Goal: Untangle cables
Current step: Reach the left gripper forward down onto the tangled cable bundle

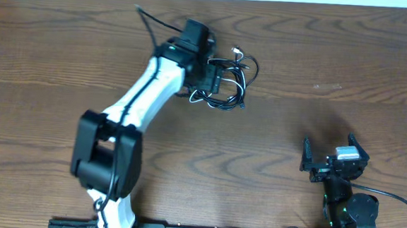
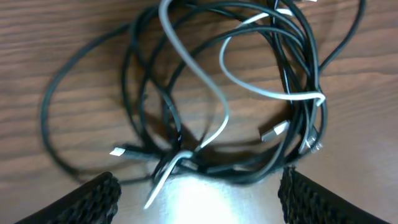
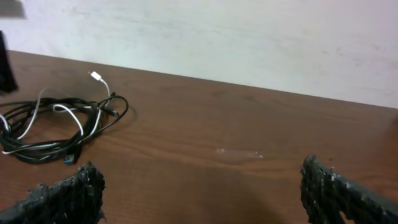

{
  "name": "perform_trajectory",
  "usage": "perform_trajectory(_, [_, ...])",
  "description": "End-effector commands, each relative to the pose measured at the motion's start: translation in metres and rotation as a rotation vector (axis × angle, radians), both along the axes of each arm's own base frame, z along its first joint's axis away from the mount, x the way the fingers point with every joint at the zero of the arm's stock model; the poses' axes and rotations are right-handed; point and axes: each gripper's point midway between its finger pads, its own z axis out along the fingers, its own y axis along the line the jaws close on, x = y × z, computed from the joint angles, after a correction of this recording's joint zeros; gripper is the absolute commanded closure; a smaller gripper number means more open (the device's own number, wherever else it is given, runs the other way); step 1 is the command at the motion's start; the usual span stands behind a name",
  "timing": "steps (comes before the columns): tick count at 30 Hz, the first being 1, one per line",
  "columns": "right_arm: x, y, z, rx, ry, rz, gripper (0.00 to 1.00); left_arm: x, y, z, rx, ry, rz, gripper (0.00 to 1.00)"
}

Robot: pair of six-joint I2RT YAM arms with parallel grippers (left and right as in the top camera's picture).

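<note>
Over the far tangle of cables (image 2: pixel 172 118), my left jaws stand wide and empty; I'd pinch just the white cable (image 2: pixel 286 95) at its loop, my right jaws wide, empty.

Black cables (image 2: pixel 45 109) and one white cable (image 2: pixel 261 93); brown desk (image 2: pixel 37 25) with darker wood grain; white arm (image 1: pixel 145 89) with black joints.

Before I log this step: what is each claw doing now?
Left claw: open, above the cables, holding nothing.
Right claw: open, empty.
</note>
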Motion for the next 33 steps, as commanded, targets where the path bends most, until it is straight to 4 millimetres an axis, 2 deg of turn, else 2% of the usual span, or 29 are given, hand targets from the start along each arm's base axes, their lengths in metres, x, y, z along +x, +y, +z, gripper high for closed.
perform_trajectory(1, [0.000, -0.003, -0.001, -0.012, 0.003, -0.013, 0.01, 0.012, -0.005, -0.012, 0.035, -0.023, 0.024, 0.16])
perform_trajectory(5, [0.000, -0.003, -0.001, -0.012, 0.003, -0.013, 0.01, 0.021, -0.014, -0.032, 0.032, -0.030, 0.013, 0.17])
perform_trajectory(11, [0.000, -0.003, -0.001, -0.012, 0.003, -0.013, 0.01, 0.027, -0.015, -0.054, 0.044, -0.025, 0.017, 0.25])
perform_trajectory(19, [0.000, -0.003, -0.001, -0.012, 0.003, -0.013, 0.01, 0.031, -0.006, -0.061, 0.100, -0.038, 0.037, 0.27])
perform_trajectory(29, [0.000, -0.003, -0.001, -0.012, 0.003, -0.013, 0.01, 0.036, -0.008, -0.058, 0.091, -0.060, 0.039, 0.59])
perform_trajectory(33, [0.000, -0.003, -0.001, -0.012, 0.003, -0.013, 0.01, 0.038, -0.009, -0.043, 0.076, -0.089, 0.041, 0.76])
